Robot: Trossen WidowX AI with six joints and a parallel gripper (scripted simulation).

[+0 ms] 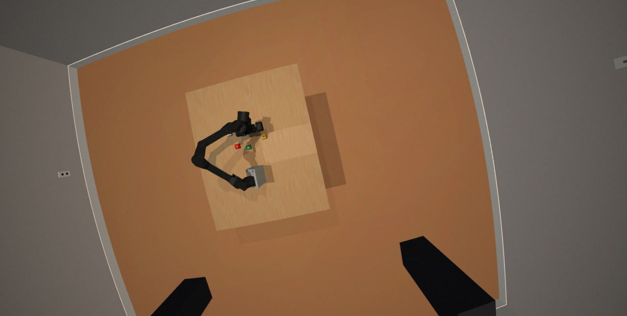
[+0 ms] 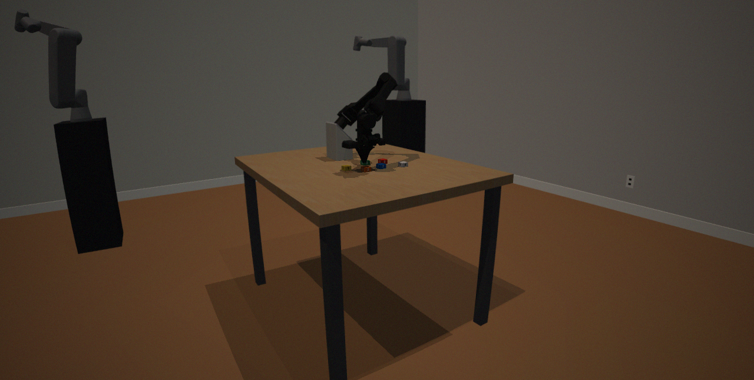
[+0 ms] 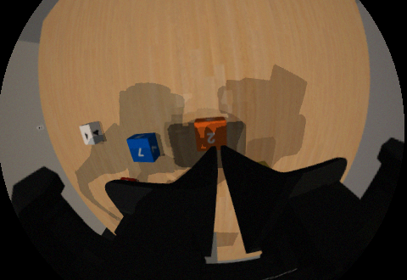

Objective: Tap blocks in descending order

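My gripper point(image 3: 219, 150) point(image 2: 364, 162) is shut and holds nothing; its tips are low, over the near edge of the orange block point(image 3: 204, 129) point(image 2: 366, 169), printed 2. Whether they touch it is unclear. The blue block point(image 3: 141, 153) point(image 2: 380, 166), printed 7, lies left of it in the wrist view, and the white block point(image 3: 86, 135) point(image 2: 402, 164) is farther left. The red block point(image 1: 237, 146) point(image 2: 382, 160) and green block point(image 1: 248, 147) lie nearer the arm's base. The yellow block point(image 1: 263, 136) point(image 2: 346, 168) is mostly hidden by a finger in the wrist view.
The wooden table point(image 1: 280, 94) point(image 2: 422, 182) carries the blocks and the arm's grey base mount point(image 1: 259, 176) point(image 2: 333, 140). Two grey arms on black pedestals point(image 2: 86, 182) point(image 2: 403, 124) stand beyond the table in the exterior view.
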